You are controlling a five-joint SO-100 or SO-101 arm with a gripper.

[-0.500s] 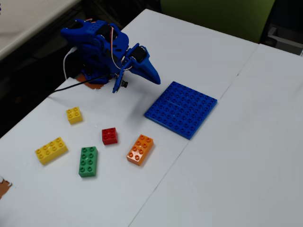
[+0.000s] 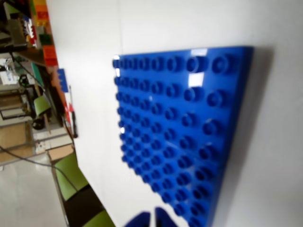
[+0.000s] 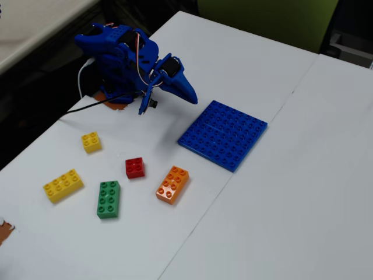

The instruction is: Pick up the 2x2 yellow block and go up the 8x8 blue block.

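Observation:
The small 2x2 yellow block (image 3: 91, 142) lies on the white table at the left, in front of the arm's base. The big flat blue baseplate (image 3: 223, 135) lies in the middle of the table and fills the wrist view (image 2: 175, 137). My blue gripper (image 3: 189, 95) hangs in the air above the table, left of the baseplate's far corner and well away from the yellow block. Its jaws are together and hold nothing. In the wrist view only the gripper (image 2: 151, 220) tips show, at the bottom edge. The yellow block is out of the wrist view.
A long yellow brick (image 3: 63, 185), a green brick (image 3: 108, 199), a red brick (image 3: 134, 168) and an orange brick (image 3: 172, 184) lie in front of the arm. The table's left edge drops off near the arm's base (image 3: 111, 70).

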